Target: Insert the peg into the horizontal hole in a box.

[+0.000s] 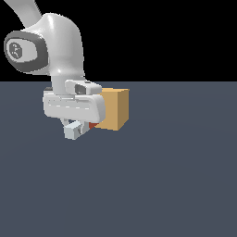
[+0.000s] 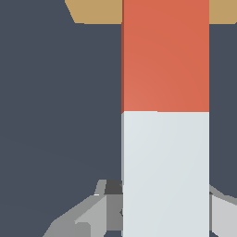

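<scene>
The tan box (image 1: 115, 109) stands on the dark floor, just to the exterior view's right of the arm's hand. My gripper (image 1: 77, 126) is shut on the peg's pale end (image 1: 72, 131), and a bit of the orange-red part (image 1: 93, 125) shows between the hand and the box. In the wrist view the peg (image 2: 165, 92) runs from my gripper fingers (image 2: 99, 210), white then orange-red, up to the box face (image 2: 95, 10). The hole is hidden behind the peg and hand. I cannot tell how far the peg reaches into the box.
The white arm and hand (image 1: 69, 104) cover the box's side nearest them. The dark grey floor (image 1: 152, 185) spreads all around.
</scene>
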Robot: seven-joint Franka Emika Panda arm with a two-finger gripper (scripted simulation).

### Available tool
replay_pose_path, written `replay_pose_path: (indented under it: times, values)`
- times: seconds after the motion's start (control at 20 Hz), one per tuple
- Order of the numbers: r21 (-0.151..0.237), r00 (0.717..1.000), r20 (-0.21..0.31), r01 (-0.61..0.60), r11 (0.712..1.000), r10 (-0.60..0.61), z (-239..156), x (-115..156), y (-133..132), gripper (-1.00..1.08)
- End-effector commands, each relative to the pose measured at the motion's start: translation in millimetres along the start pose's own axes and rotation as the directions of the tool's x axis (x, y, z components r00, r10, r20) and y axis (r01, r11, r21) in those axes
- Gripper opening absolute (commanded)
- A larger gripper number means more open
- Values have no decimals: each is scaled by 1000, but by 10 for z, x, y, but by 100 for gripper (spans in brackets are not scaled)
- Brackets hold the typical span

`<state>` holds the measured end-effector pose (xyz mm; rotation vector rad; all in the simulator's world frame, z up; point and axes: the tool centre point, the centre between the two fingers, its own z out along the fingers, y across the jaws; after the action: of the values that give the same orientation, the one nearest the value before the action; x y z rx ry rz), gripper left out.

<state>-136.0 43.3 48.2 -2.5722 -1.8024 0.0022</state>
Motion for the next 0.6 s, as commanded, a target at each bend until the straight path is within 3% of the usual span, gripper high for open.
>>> replay_pose_path:
  times: [0.0,0.55]
  values:
    - [-1,1000,-1,-4,1000,4,-7,14,9,-100]
    - [1,1000,1,-3,1000,3,5,37,-3,-100]
